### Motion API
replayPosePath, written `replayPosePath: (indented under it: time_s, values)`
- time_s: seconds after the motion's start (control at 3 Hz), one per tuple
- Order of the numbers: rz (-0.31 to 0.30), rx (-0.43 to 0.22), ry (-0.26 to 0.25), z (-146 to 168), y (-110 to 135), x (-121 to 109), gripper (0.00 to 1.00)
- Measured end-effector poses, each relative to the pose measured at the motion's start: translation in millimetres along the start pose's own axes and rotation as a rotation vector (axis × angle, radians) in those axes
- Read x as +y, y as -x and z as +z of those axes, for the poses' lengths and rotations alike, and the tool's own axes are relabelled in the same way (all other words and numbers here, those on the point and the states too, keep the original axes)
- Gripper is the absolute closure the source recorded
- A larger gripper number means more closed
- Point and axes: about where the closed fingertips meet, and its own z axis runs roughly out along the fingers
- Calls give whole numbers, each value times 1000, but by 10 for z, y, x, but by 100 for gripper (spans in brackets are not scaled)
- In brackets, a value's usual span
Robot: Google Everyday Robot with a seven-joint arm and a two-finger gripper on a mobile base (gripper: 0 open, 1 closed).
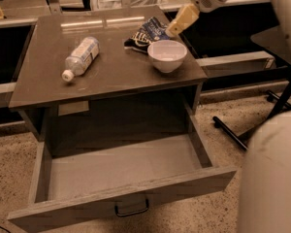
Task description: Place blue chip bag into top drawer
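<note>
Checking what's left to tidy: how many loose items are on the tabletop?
3: a water bottle lying at left, the blue chip bag at back right, a white bowl just in front of it. None seem hidden. The pincer hovers beside the bag.

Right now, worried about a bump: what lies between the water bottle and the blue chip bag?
Only bare tabletop, in the camera view. The gripper hovers by the blue chip bag, behind the white bowl.
</note>
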Motion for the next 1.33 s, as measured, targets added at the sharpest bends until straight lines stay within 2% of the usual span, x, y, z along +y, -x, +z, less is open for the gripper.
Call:
replayPosePath:
  time_s: [0.33, 0.67, 1.0, 1.33]
  values:
    - [130, -82, -24, 488, 277, -273, 0]
    - [206, -136, -6, 790, 590, -325, 0]
    - [250, -76, 27, 1175, 684, -200, 0]
    - [308, 39, 47, 1529, 451, -72, 0]
